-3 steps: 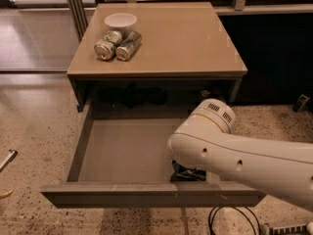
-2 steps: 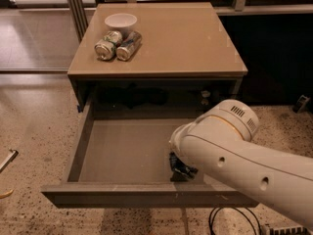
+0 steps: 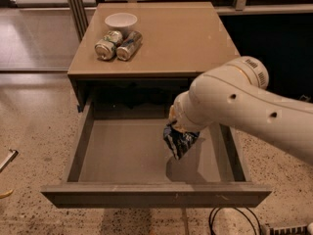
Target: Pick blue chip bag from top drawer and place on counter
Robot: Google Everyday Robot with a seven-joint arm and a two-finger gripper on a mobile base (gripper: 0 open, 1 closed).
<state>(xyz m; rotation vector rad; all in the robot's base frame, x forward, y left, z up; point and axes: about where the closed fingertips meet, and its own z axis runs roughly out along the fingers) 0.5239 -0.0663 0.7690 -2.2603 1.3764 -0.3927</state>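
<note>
The blue chip bag (image 3: 179, 142), crumpled dark blue foil with white markings, hangs in the air above the right half of the open top drawer (image 3: 122, 153) and casts a shadow on the grey floor below it. My gripper (image 3: 175, 126) is shut on the bag's top, mostly hidden under my white arm (image 3: 234, 102), which reaches in from the right. The tan counter (image 3: 186, 38) lies behind and above the drawer.
Two silver-green cans (image 3: 117, 45) lie on their sides at the counter's front left, in front of a white bowl (image 3: 121, 21). The drawer's front panel (image 3: 146, 195) juts toward me. Black cables (image 3: 230, 219) lie on the speckled floor at the lower right.
My arm has risen and pulled back from the drawer's front right corner. The blue chip bag, earlier hidden under the arm, now hangs lifted off the drawer floor.
</note>
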